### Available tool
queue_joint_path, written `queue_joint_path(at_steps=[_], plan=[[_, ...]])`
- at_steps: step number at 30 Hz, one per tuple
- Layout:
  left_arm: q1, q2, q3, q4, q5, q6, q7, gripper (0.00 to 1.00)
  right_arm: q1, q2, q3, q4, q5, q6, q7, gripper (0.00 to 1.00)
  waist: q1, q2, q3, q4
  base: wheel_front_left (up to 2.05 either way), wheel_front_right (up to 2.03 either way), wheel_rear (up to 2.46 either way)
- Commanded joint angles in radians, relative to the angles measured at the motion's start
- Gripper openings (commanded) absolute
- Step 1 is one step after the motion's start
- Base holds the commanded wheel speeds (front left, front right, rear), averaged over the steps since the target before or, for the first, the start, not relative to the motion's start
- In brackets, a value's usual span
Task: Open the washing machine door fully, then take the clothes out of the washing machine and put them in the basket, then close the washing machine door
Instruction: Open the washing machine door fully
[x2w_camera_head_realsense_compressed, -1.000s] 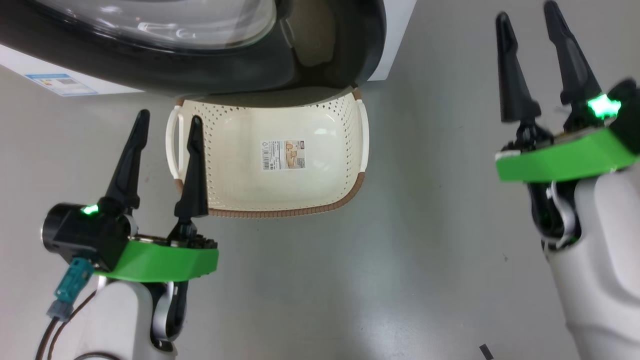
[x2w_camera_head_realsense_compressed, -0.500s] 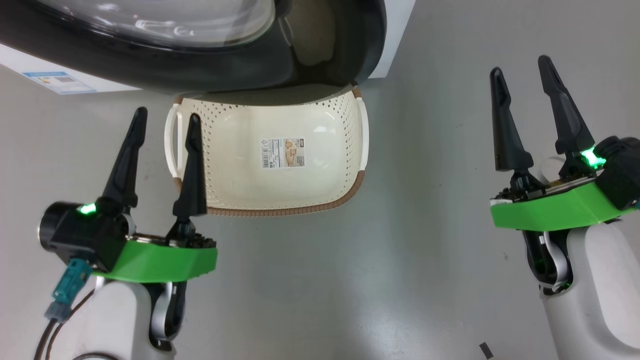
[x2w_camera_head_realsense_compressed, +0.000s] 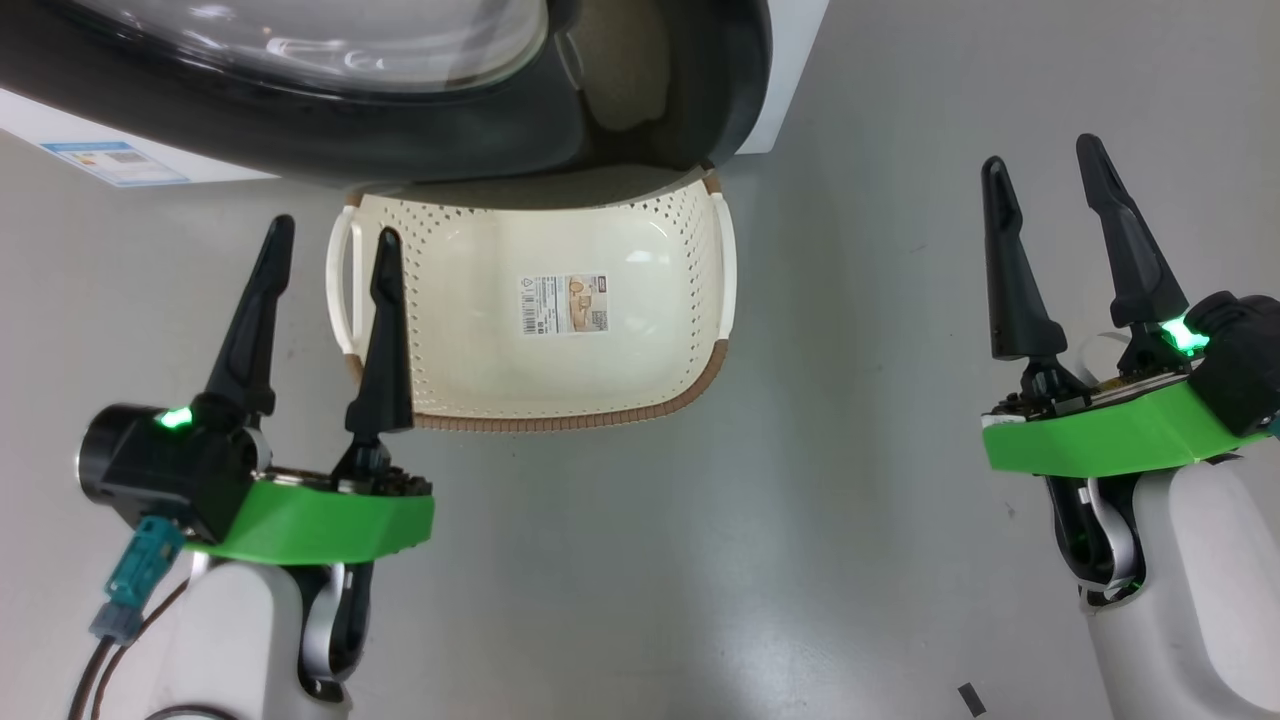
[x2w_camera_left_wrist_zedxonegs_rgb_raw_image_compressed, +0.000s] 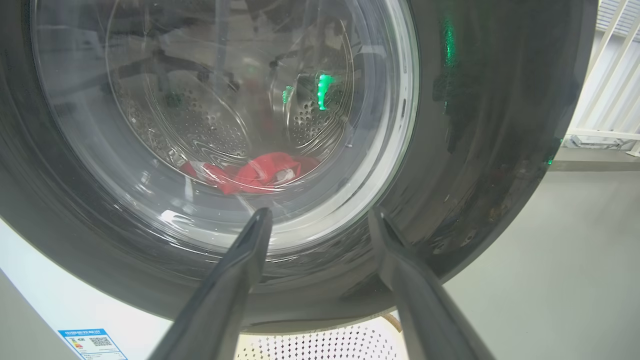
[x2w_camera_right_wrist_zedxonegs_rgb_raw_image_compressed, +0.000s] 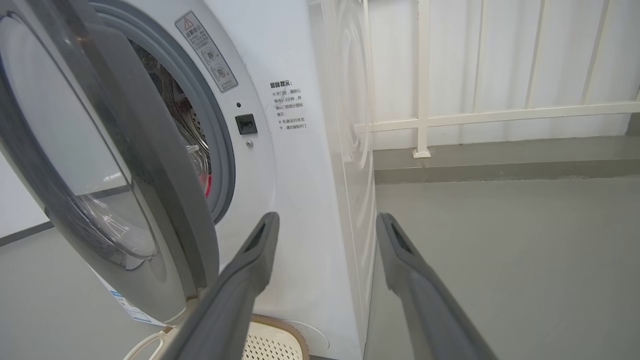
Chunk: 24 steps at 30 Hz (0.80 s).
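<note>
The washing machine door (x2w_camera_head_realsense_compressed: 450, 140) stands partly open, its black rim hanging over the far edge of the basket (x2w_camera_head_realsense_compressed: 600, 380), which is empty on the floor. Through the door's glass (x2w_camera_left_wrist_zedxonegs_rgb_raw_image_compressed: 150, 100) I see the red clothes (x2w_camera_left_wrist_zedxonegs_rgb_raw_image_compressed: 250, 172) lying low in the steel drum. From the side, the door (x2w_camera_right_wrist_zedxonegs_rgb_raw_image_compressed: 150, 200) stands ajar from the white washing machine (x2w_camera_right_wrist_zedxonegs_rgb_raw_image_compressed: 300, 175), with a sliver of the clothes (x2w_camera_right_wrist_zedxonegs_rgb_raw_image_compressed: 206, 185) in the gap. My left gripper (x2w_camera_head_realsense_compressed: 335, 232) is open beside the basket's left handle, facing the door (x2w_camera_left_wrist_zedxonegs_rgb_raw_image_compressed: 317, 215). My right gripper (x2w_camera_head_realsense_compressed: 1040, 155) is open, off to the right (x2w_camera_right_wrist_zedxonegs_rgb_raw_image_compressed: 327, 217).
Grey floor spreads around the basket and between my arms. A white railing (x2w_camera_right_wrist_zedxonegs_rgb_raw_image_compressed: 425, 120) runs along a low kerb to the machine's right. A blue label (x2w_camera_head_realsense_compressed: 110, 165) is stuck on the machine's lower front. The basket's corner (x2w_camera_right_wrist_zedxonegs_rgb_raw_image_compressed: 280, 332) sits against the machine's base.
My right gripper has drawn back and down, away from the machine, still open. The left gripper, the door and the basket have stayed put.
</note>
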Motion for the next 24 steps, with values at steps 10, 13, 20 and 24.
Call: queue_joint_path(at_steps=[10, 13, 20, 24], plan=[[0.003, 0.019, 0.036, -0.021, 0.006, -0.001, -0.008, 1.00, -0.047, 0.010, 0.024, 0.040, 0.233, 0.007, -0.005, 0.00, -0.0001, -0.0001, -0.004, 0.004, 0.00, 0.00, 0.00], [0.006, 0.019, 0.029, -0.020, 0.005, 0.002, -0.008, 1.00, -0.096, 0.010, 0.036, 0.087, 0.357, 0.007, -0.005, 0.00, -0.0001, -0.0001, -0.007, 0.007, 0.00, 0.00, 0.00], [0.005, 0.019, 0.024, -0.008, 0.007, -0.001, -0.008, 1.00, -0.254, 0.010, 0.120, 0.210, 0.653, 0.007, -0.005, 0.00, -0.0001, -0.0001, -0.012, 0.020, 0.00, 0.00, 0.00], [0.006, 0.019, 0.012, -0.010, 0.006, 0.002, -0.008, 1.00, -0.373, 0.004, 0.164, 0.259, 0.889, 0.007, 0.073, 0.00, -0.0001, -0.0001, -0.010, 0.033, 0.00, 0.00, 0.00]])
